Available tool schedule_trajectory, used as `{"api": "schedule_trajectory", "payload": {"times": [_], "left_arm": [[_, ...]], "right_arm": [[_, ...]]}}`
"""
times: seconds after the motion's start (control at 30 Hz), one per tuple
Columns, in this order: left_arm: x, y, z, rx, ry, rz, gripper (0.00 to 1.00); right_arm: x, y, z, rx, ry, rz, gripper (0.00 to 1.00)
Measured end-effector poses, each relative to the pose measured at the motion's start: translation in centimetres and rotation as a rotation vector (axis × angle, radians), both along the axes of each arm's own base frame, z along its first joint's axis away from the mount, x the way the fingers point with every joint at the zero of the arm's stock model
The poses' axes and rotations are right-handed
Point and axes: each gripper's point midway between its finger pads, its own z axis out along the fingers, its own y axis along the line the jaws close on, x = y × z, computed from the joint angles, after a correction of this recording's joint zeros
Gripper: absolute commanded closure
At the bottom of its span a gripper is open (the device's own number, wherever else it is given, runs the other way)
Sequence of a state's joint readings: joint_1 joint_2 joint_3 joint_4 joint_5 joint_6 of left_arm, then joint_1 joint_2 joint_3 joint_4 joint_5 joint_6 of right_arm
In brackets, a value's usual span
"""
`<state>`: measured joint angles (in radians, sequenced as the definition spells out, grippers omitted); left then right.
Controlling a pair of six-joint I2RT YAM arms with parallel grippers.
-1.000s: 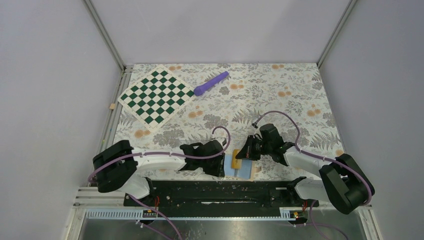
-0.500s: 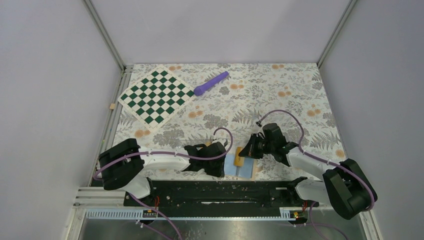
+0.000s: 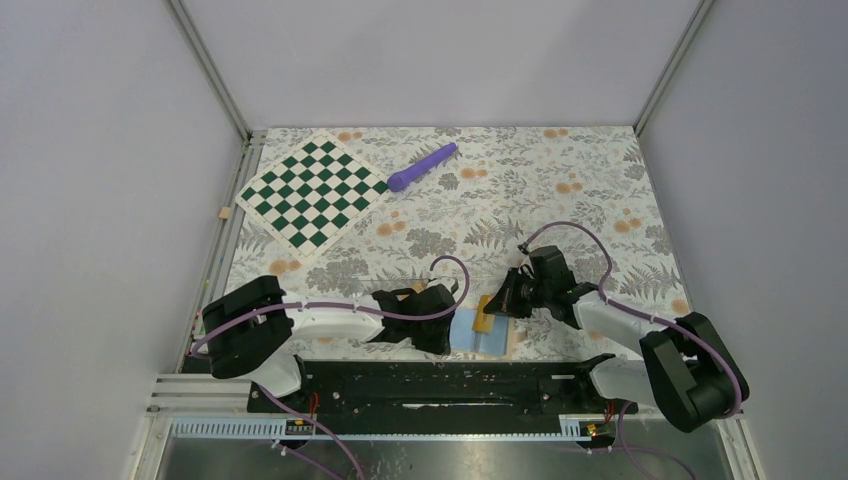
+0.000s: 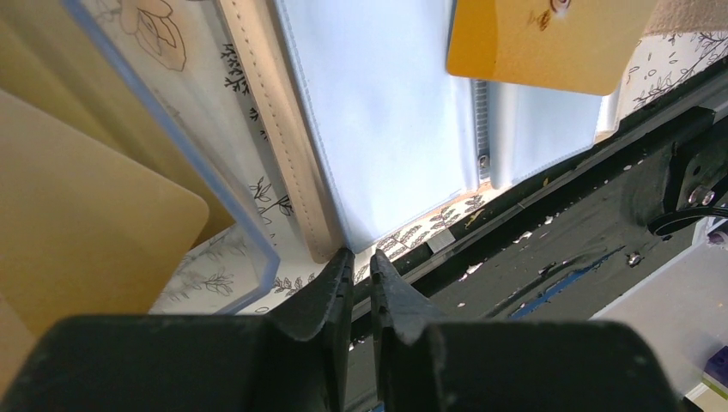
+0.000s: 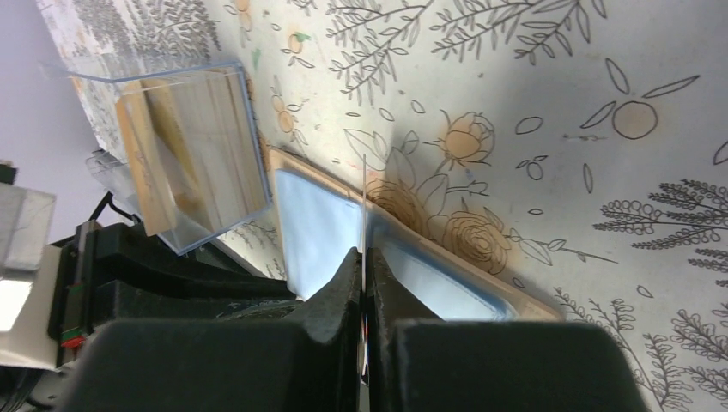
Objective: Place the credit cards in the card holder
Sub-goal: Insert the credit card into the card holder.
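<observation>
While tight, right jaws on card (image 3: 483, 320)

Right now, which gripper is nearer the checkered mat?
Left. The left gripper sits nearward and right of the checkered mat; the right gripper, pinching a credit card, is farther right.

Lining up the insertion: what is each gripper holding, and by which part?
Right gripper: one credit card, pinched by one edge. Left gripper: jaws almost shut at the card holder's edge; a hold cannot be told.

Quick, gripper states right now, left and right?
Left gripper: nearly closed at edge of the card holder; grip cannot be told.
Right gripper: closed on a credit card.
</observation>
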<state>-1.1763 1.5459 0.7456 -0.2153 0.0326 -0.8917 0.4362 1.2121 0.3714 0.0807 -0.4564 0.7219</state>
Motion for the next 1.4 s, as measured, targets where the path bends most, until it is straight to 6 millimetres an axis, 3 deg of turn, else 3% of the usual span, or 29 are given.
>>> {"api": "schedule_trajectory", "payload": {"times": [0.77,1.4], "left_arm": [[0.0,-0.5,-0.1,-0.002,0.001,-0.006,0.9],[-0.1,-0.8,-0.1,-0.006,0.008,-0.009,0.92]], "right_arm": [[0.2,-0.7,-0.6,0.005,0.012,-0.007,1.0],[-1.8,1.4,-0.9,0.2,0.113,0.054,1.0]]}}
